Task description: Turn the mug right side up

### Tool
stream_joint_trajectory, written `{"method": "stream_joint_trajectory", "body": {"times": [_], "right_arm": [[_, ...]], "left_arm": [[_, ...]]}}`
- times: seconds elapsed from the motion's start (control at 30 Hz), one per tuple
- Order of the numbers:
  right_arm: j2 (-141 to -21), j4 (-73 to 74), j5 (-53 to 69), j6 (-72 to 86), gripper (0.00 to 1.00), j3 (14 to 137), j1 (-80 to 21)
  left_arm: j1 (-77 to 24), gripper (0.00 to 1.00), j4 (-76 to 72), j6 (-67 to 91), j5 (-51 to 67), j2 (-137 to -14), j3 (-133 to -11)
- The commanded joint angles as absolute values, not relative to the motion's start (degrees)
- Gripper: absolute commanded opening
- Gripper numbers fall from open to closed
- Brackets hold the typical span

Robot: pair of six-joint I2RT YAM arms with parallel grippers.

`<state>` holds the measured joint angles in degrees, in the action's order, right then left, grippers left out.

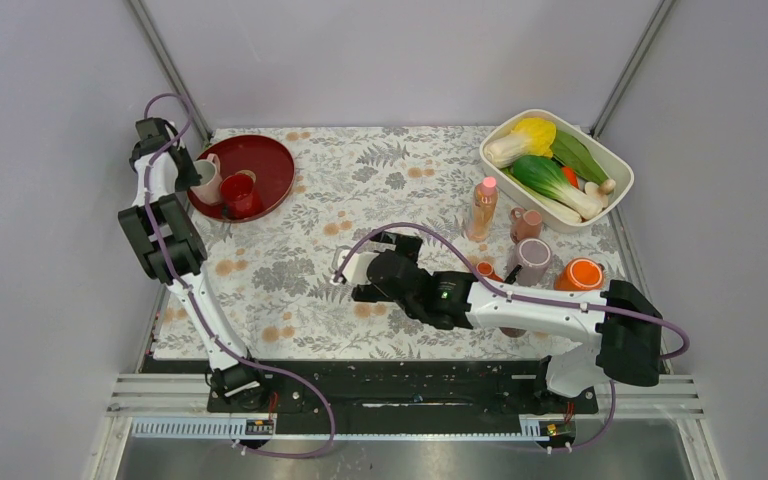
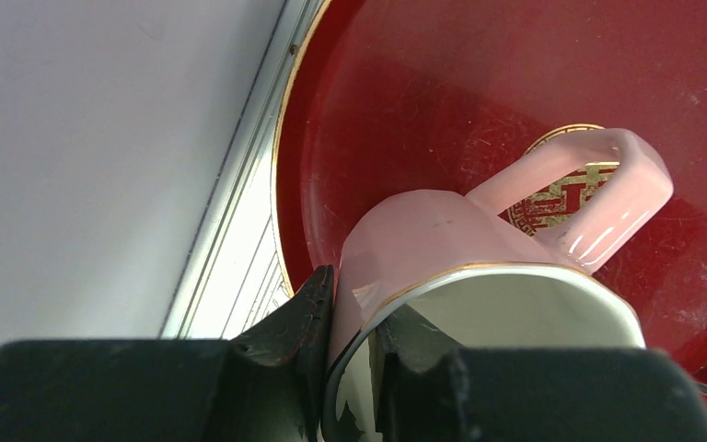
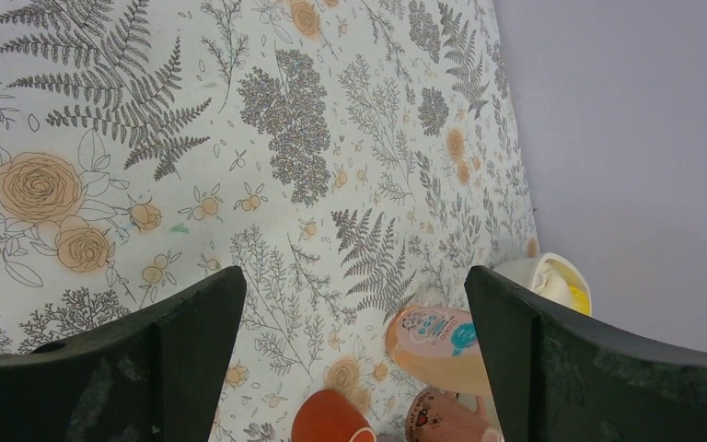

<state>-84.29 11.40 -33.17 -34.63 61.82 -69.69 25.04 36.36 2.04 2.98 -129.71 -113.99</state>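
1. Gripping the pale pink mug (image 2: 423,239) by its wall, the left end effector (image 2: 359,299) is nearly closed, with one finger outside the pink side and the other inside against the whitish lining, just below the gold-edged rim.
2. In the top view the mug is at about 10 o'clock on the worktop (image 3: 147,92), over the 9 o'clock edge of the round red tray (image 2: 479,83).
3. A glossy red mug (image 1: 240,193) stands on the same tray, just beside the pink one at about 4 o'clock from it.
4. In the left wrist view the mug's mouth faces the end effector and its base points toward the tray. Its handle (image 2: 598,193) sticks out to about 2 o'clock over the tray's gold emblem.
5. By my reading, the turn itself is mostly done, since the opening appears to face upward rather than down.
6. Whether the base is touching the tray or hanging just above it, I cannot tell, and the mug may be slightly tilted.
7. What seems left is to seat the mug flat on its base, open the fingers and lift clear without catching the rim.
8. The right end effector (image 3: 350,276) is spread fully wide and holds nothing. It hovers over the floral worktop near its centre, well apart from the tray.
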Motion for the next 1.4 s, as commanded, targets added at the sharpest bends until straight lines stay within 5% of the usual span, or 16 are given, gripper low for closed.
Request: {"method": "stream_joint_trajectory", "body": {"times": [0.0, 0.33, 0.77, 1.0, 1.37], "right_arm": [[-84.55, 12.23, -36.38, -31.74, 0.99, 64.6, -70.23], [-84.0, 22.75, -38.51, -14.89, 0.99, 67.73, -64.41], [-79.22, 37.63, -32.0, 16.92, 0.99, 64.05, -46.48], [-78.8, 33.4, -18.77, 16.84, 0.99, 57.61, -34.15], [-85.53, 28.25, -11.28, 16.52, 0.94, 54.39, -28.92]], "left_arm": [[25.51, 0.08, 31.94, 2.98, 3.51, -129.46, -114.75], [25.53, 0.54, 32.5, 1.7, 4.55, -126.01, -112.94], [25.14, 0.89, 35.7, -1.9, 6.31, -113.86, -107.76], [24.28, 0.95, 41.2, -6.75, 10.73, -106.27, -102.55], [23.99, 0.99, 45.27, -9.67, 18.26, -96.08, -93.25]]}}
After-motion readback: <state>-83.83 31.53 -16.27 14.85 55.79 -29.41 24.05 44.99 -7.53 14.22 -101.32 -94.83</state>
